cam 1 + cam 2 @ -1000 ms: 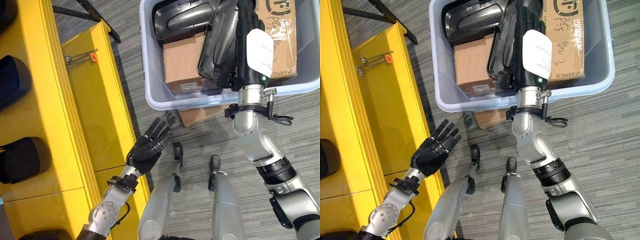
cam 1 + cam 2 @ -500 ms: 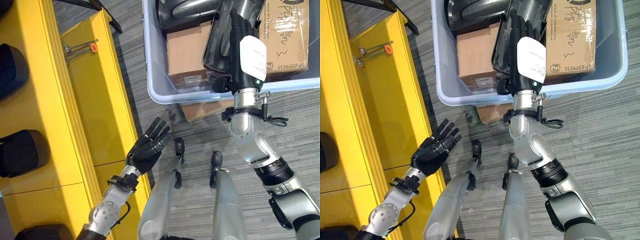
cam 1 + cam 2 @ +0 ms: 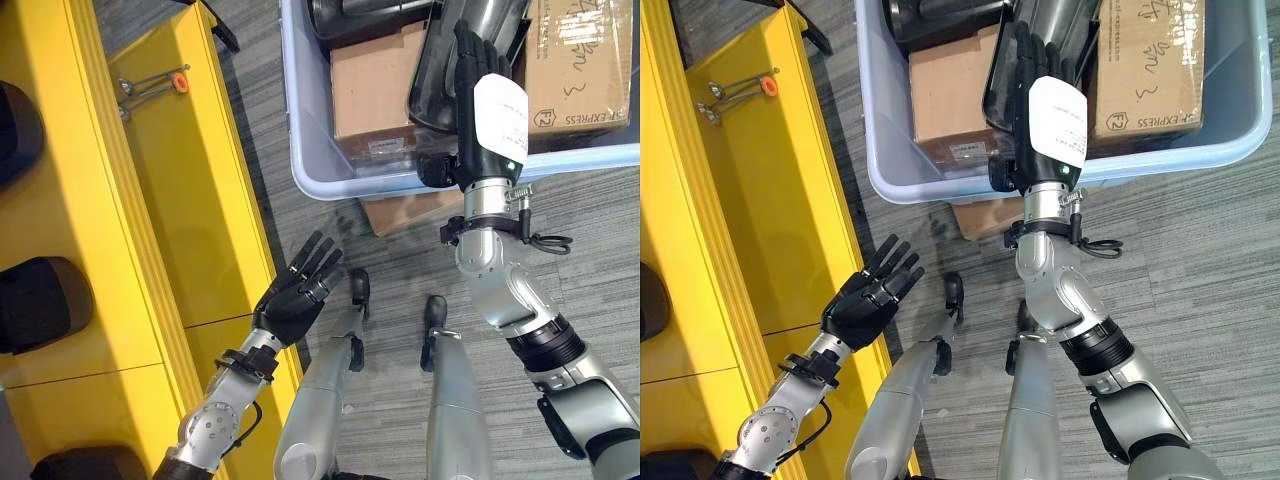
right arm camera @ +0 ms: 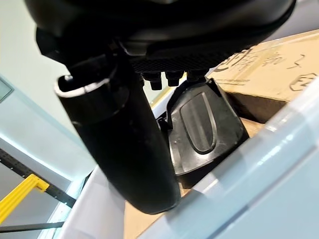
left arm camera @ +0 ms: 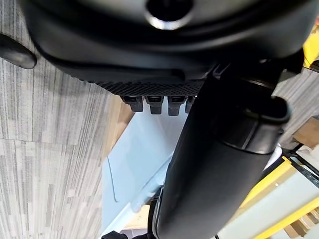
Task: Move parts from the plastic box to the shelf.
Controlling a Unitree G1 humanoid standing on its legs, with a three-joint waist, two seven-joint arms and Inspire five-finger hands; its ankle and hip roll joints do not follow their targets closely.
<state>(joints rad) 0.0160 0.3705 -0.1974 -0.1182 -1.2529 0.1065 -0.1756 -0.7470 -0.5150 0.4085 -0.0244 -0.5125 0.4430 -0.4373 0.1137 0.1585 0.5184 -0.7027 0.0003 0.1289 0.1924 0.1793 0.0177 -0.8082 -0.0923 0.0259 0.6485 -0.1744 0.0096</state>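
A pale blue plastic box [image 3: 310,170] stands on the carpet and holds cardboard cartons and black moulded parts. My right hand [image 3: 490,120] reaches over its near rim. Its fingers lie straight on a black curved part [image 3: 435,70] that leans between two cartons. The right wrist view shows the same part [image 4: 204,124] just past the straight fingers, with nothing gripped. My left hand [image 3: 300,290] hovers open, palm inward, over the floor beside the yellow shelf [image 3: 190,200], empty.
Three black parts [image 3: 40,305] [image 3: 15,120] lie on the shelf's left tier. A metal tool with an orange tip [image 3: 150,85] rests on the lower tier. Brown cartons [image 3: 370,90] [image 3: 580,60] fill the box, and flat cardboard [image 3: 400,212] sticks out from under it.
The whole picture has shifted a little, so the camera moved. My right hand stays laid on the black part and my left hand holds its place.
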